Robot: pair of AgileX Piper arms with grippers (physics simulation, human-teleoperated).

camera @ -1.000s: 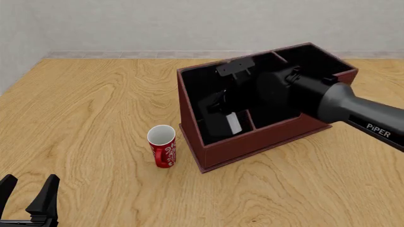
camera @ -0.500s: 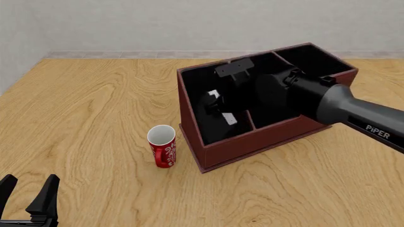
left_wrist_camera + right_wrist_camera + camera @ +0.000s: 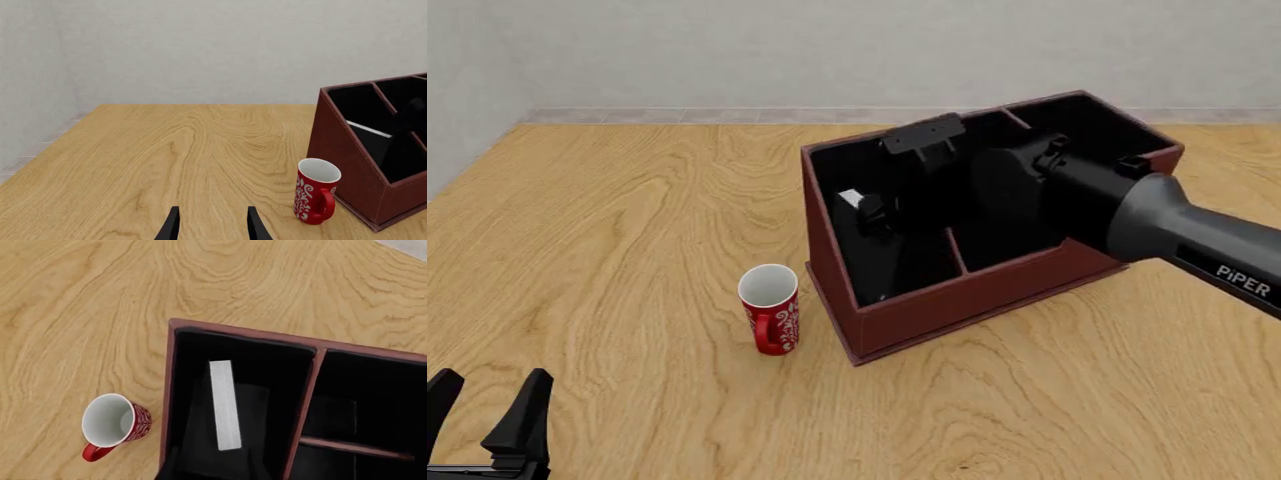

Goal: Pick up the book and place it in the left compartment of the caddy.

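Book (image 3: 224, 405) sits inside the left compartment (image 3: 267, 365) of the caddy (image 3: 961, 310), its white page edge facing up in the right wrist view, black covers blending into the black lining. It seems to lean against the compartment's outer wall, the side nearest the cup; exact tilt hard to tell. In the left wrist view only a thin pale strip of it shows inside the slot (image 3: 369, 129).

Caddy stands on the wooden desk (image 3: 627, 250), turned at an angle, reddish-brown outside, black inside, thin dividers splitting off the shorter sections on its right.

Right arm (image 3: 1174, 225) reaches in from the right over the caddy. Right end effector (image 3: 874, 212) hangs over the left compartment, dark against the dark interior; a small white patch shows beside it. Its fingers are apart, cannot tell whether they touch the book; both fingertips show at the bottom edge of the right wrist view.

Left end effector (image 3: 487, 415) is low at the near left of the desk, well apart from everything, fingers (image 3: 172, 226) spread apart, nothing between them.

Red cup (image 3: 770, 308) with white pattern stands upright on the desk just beside the caddy's near left corner, not touching it.
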